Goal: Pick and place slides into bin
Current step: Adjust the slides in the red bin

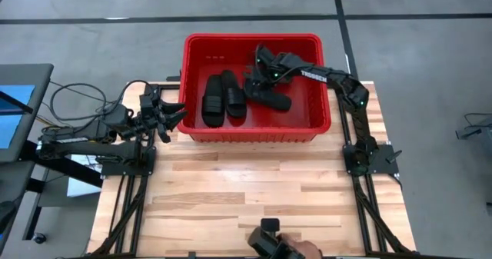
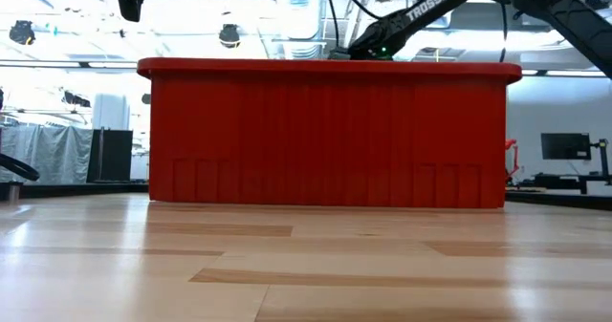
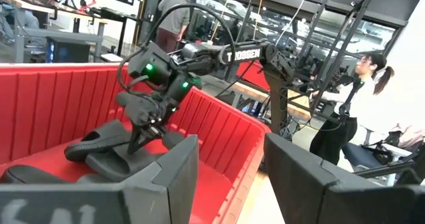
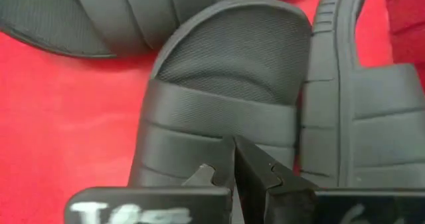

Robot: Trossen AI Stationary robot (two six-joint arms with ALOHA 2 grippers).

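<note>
The red bin [image 1: 254, 132] stands at the table's far middle and fills the low view [image 2: 325, 131]. Several black slides lie in it: two side by side at its left [image 1: 223, 97], and others piled at its right [image 1: 273, 97]. My right gripper [image 1: 261, 73] reaches into the bin from the right, pointing down, shut, just over the strap of one slide [image 4: 219, 117]. A second slide [image 4: 372, 117] lies against that one on its edge. My left gripper [image 1: 173, 117] is open and empty outside the bin's left wall, and its wrist view looks over the rim [image 3: 229, 177]. My right gripper's shut fingertips [image 4: 234, 151] stand over the middle of the slide's wide strap [image 4: 219, 127], coming from above. Nothing shows between the fingers. I cannot tell whether they touch the strap. The slide lies on the bin's floor among the others.
Bare wooden table [image 1: 246, 190] stretches from the bin to the near edge. A dark object [image 1: 269, 240] shows at the near edge's middle. People [image 3: 362, 104] stand in the room beyond the table. Cables [image 1: 77, 97] lie off the table's left.
</note>
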